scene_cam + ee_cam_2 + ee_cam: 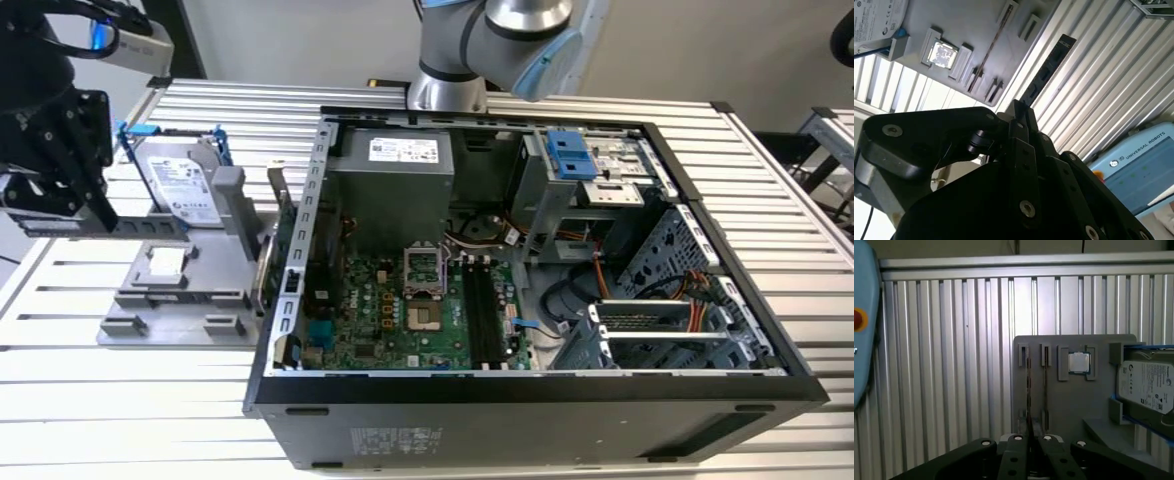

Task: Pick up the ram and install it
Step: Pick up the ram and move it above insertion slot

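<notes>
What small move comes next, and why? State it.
Probably lift the ram higher before carrying it toward the open computer case on the exterior view's right. The tool is shut around the middle of the stick, which looks out of the grey holder, and the long black motherboard slots in the case look empty.

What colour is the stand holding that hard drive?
The stand is plain grey, clearest in the exterior view.

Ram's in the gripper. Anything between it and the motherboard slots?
Yes. The gripper holds the ram outside the computer case, so its side wall stands between the ram and the slots. The upright hard drive is close by. Nothing covers the slots.
</notes>
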Robot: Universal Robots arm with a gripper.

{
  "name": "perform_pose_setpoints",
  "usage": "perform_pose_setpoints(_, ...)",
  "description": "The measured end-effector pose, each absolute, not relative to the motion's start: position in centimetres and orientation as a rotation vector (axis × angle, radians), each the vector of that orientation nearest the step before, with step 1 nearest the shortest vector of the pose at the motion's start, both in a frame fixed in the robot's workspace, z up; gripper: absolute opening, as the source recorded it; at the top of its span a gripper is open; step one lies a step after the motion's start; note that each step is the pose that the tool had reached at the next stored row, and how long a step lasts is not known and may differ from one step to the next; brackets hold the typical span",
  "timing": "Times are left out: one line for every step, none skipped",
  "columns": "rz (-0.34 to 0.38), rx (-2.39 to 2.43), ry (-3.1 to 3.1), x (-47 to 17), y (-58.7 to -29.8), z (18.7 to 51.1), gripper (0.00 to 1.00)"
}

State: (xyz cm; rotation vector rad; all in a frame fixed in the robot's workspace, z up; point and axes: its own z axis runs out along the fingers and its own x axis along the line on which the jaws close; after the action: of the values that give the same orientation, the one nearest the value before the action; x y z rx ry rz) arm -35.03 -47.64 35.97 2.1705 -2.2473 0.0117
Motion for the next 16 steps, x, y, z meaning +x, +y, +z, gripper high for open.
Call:
perform_pose_setpoints(0.012,2.170,-2.247,-35.0,-47.6,36.2,0.00)
perform_pose_setpoints(0.012,2.170,-2.247,-35.0,-47.6,36.4,0.00)
perform_pose_setpoints(0.012,2.170,-2.247,-35.0,-47.6,36.6,0.00)
perform_pose_setpoints(0.012,2.170,-2.247,-35.0,-47.6,36.9,0.00)
perform_pose_setpoints(0.012,2.170,-2.247,-35.0,-47.6,37.1,0.00)
perform_pose_setpoints(0.012,2.170,-2.247,-35.0,-47.6,37.3,0.00)
perform_pose_setpoints(0.012,2.170,-2.247,-35.0,-47.6,37.6,0.00)
perform_pose_setpoints(0.012,2.170,-2.247,-35.0,-47.6,37.8,0.00)
perform_pose_setpoints(0.012,2.170,-2.247,-35.0,-47.6,38.0,0.00)
perform_pose_setpoints(0.012,2.170,-2.247,-35.0,-47.6,38.1,0.00)
perform_pose_setpoints(0.012,2.170,-2.247,-35.0,-47.6,38.3,0.00)
perform_pose_setpoints(0.012,2.170,-2.247,-35.0,-47.6,38.4,0.00)
perform_pose_setpoints(0.012,2.170,-2.247,-35.0,-47.6,38.6,0.00)
perform_pose_setpoints(0.012,2.170,-2.247,-35.0,-47.6,38.6,0.00)
perform_pose_setpoints(0.012,2.171,-2.247,-35.0,-47.6,38.6,0.00)
perform_pose_setpoints(0.012,2.171,-2.248,-35.0,-47.6,38.6,0.00)
